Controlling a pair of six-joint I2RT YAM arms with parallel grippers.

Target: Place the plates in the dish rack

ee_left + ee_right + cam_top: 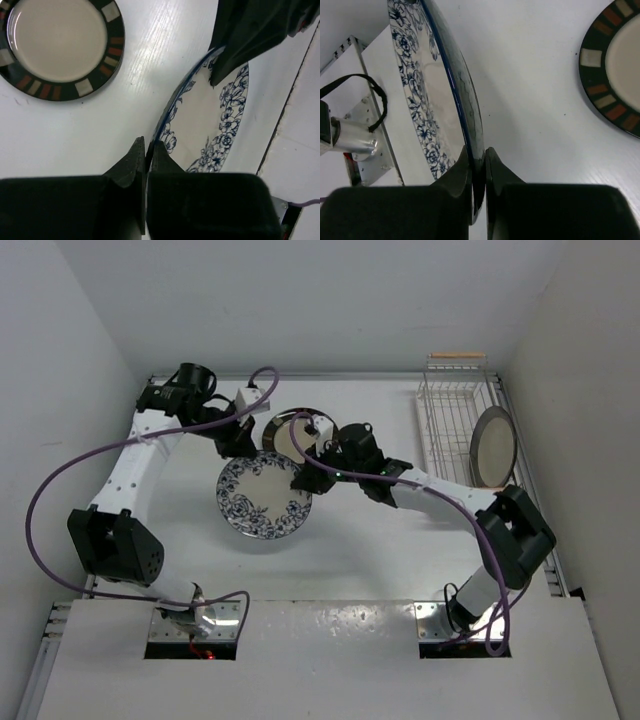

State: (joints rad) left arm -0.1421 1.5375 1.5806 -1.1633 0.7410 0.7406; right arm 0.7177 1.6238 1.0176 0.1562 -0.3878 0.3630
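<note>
White tabletop (350,545), faint wood grain in paint. Cream plate with dark striped rim (285,436) lies flat on it, face up, far centre. White tray (421,440) sits at far right edge, long side running near to far; wire dish rack (450,405) stands on tray. Raised white panel (330,640) spans near edge.

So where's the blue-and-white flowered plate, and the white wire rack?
Blue-and-white flowered round plate (262,502): top view, its patterned face.
White wire dish rack (446,418): top view, its bare wire bottom.
</note>
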